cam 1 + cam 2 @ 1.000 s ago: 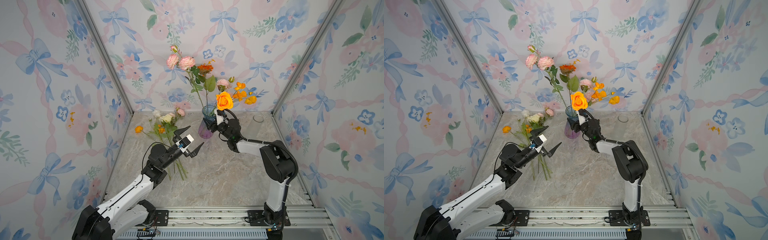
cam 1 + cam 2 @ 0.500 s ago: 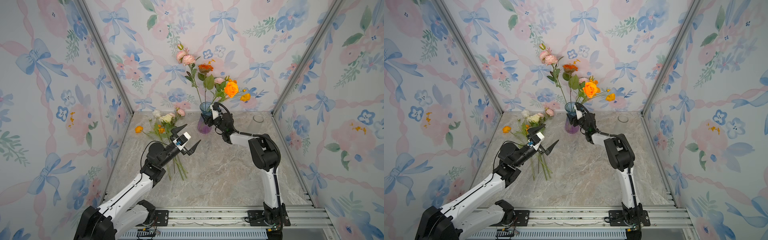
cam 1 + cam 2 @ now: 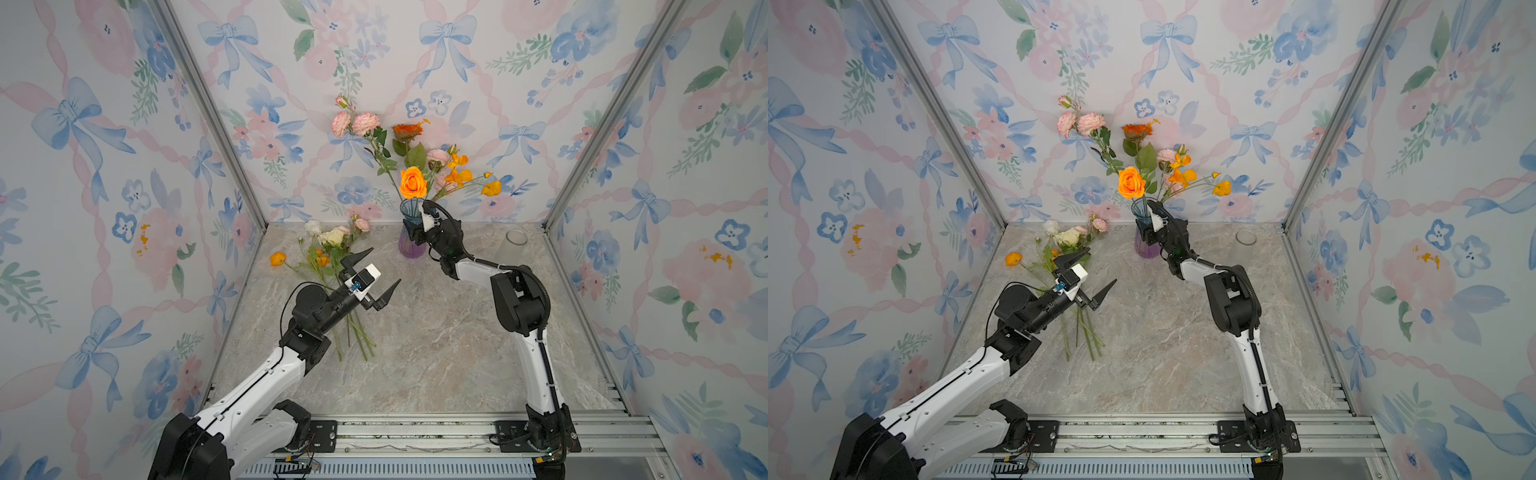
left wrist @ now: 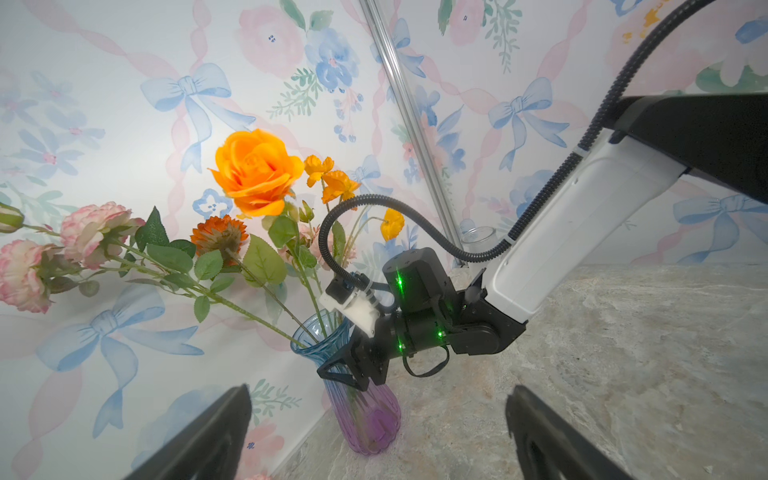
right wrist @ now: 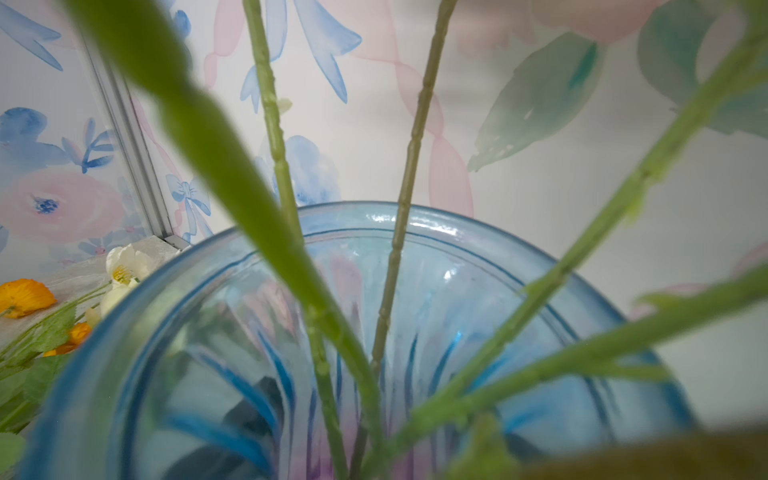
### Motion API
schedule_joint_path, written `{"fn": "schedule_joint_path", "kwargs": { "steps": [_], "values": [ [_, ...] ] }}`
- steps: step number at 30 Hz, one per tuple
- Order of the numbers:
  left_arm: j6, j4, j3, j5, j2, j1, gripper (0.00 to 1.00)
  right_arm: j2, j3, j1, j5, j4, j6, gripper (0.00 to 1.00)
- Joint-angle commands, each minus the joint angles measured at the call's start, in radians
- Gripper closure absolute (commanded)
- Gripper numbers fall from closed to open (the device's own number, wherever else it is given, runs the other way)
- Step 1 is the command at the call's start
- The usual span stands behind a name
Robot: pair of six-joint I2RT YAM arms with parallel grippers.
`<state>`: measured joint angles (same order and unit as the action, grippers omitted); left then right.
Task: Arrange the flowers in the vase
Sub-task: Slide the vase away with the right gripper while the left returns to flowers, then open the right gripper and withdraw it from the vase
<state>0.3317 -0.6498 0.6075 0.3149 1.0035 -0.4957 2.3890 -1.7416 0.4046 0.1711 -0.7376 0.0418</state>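
One orange rose (image 3: 413, 183) now upright in vase (image 3: 405, 248), leaning before | right pincer (image 4: 336, 372) gripping vase neck below rim, stem grip unclear | left pincer (image 3: 382, 267) spread, empty | flowers (image 3: 328, 249) on bench (image 3: 436, 340) next

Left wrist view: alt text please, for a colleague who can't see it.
The right tool, partly open, sits at the neck of a blue-and-purple glass vase on the marble tabletop, below an orange rose; pink and orange flowers stand in the vase. The left tool's open fingers show in the foreground.
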Motion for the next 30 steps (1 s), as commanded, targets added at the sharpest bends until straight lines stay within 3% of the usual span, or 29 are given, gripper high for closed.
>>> {"fn": "schedule_joint_path", "kwargs": {
  "steps": [1, 11, 17, 21, 30],
  "values": [
    [-0.001, -0.023, 0.005, 0.021, 0.0, 0.007, 0.02, -0.02, -0.099, -0.012, -0.029, -0.141, 0.031, 0.7],
    [0.0, -0.024, 0.005, 0.027, 0.011, 0.013, 0.02, 0.037, -0.147, -0.026, -0.071, -0.117, 0.023, 0.69],
    [-0.003, -0.024, 0.007, 0.042, 0.014, 0.016, 0.02, 0.03, -0.105, -0.032, -0.097, -0.148, 0.007, 0.63],
    [-0.005, -0.024, 0.007, 0.049, 0.015, 0.016, 0.02, 0.024, -0.095, -0.032, -0.114, -0.139, 0.009, 0.44],
    [-0.002, -0.024, 0.005, 0.047, 0.008, 0.016, 0.02, 0.025, -0.052, -0.034, -0.127, -0.177, -0.012, 0.28]
  ]
}}
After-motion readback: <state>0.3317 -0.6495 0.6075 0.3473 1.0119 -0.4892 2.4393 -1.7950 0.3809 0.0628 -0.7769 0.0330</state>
